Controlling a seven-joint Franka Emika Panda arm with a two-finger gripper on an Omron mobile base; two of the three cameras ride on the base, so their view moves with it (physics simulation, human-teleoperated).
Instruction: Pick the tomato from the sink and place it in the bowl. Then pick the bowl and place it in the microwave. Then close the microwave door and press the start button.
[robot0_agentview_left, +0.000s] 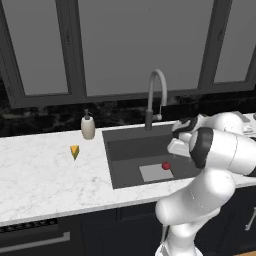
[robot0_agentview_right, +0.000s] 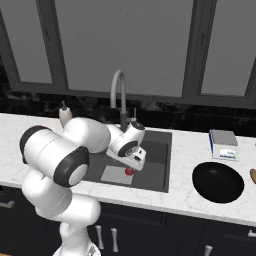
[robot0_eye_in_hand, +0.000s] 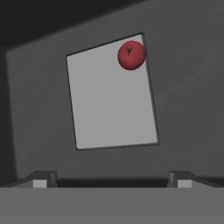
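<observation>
Down in the sink (robot0_agentview_left: 131, 150), seen from the left base view, the tomato (robot0_agentview_left: 166, 165) sits on the far right corner of the light grey plate (robot0_agentview_left: 155, 173) at the basin's bottom. The arm reaches over the basin from the right, its hand above and just beyond the tomato. On the worktop (robot0_agentview_left: 35, 175) to the left stand a soap dispenser (robot0_agentview_left: 88, 125) and a yellow-orange wedge (robot0_agentview_left: 74, 151), well apart from the work

From the right base view, the end effector (robot0_agentview_right: 136, 162) hangs over the sink, with the tomato (robot0_agentview_right: 129, 171) peeking out just below the hand. The bowl (robot0_agentview_right: 218, 182) waits on the worktop to the right of the sink, with nothing in it, near a small scale (robot0_agentview_right: 223, 144)

Through the hand view, the two finger tips (robot0_eye_in_hand: 40, 180) stand wide apart with nothing between them. The tomato (robot0_eye_in_hand: 131, 55) lies well ahead and off to the upper right, resting on the plate's corner

Judging from this, the first step is in hand: the approach to the tomato, not yet grasped. The next move calls for shifting the hand until the tomato is centred between the fingers, then lowering before closing
</observation>
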